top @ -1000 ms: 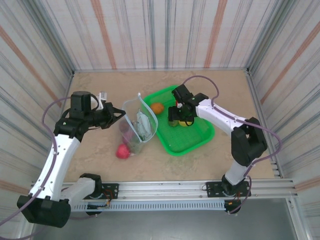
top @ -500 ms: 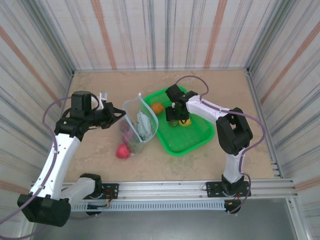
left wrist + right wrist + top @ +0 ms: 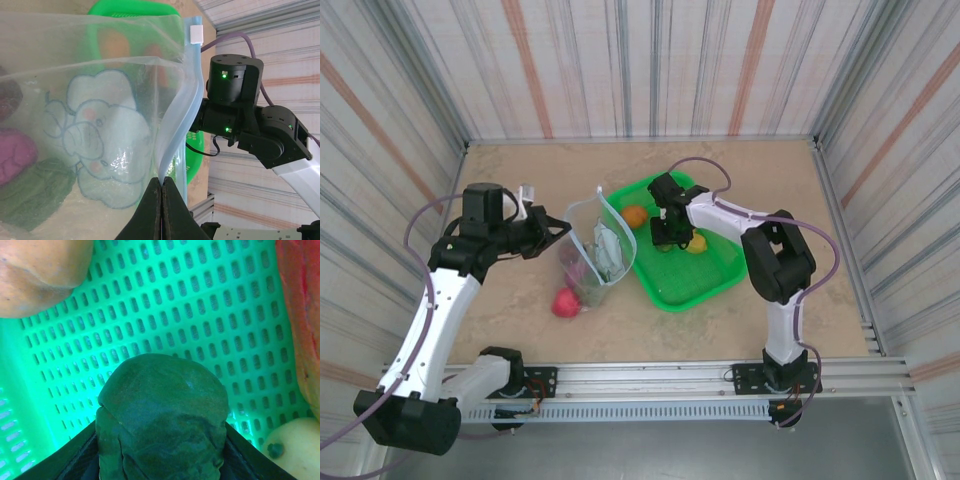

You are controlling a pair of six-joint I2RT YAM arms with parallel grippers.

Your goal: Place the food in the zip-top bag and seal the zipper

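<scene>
The basket [image 3: 698, 275] is showing bright green, its floor patterned with rows of small slots. A dark green vegetable [image 3: 162, 415] is looking dull and mottled against it, beside an orange fruit [image 3: 635, 216], a pale yellow fruit [image 3: 697, 245] and a red-orange piece [image 3: 302, 315]. The clear bag [image 3: 75, 45] is carrying a pale blue zipper strip [image 3: 196, 65] and a printed pale blue-white elephant [image 3: 100, 135] with pink cheeks. A magenta piece [image 3: 15, 160] is showing through the plastic. A pink-red ball [image 3: 566, 303] is standing out on the beige marbled table [image 3: 520, 165]. The walls [image 3: 620, 70] are running white with grey and rust stripes.
</scene>
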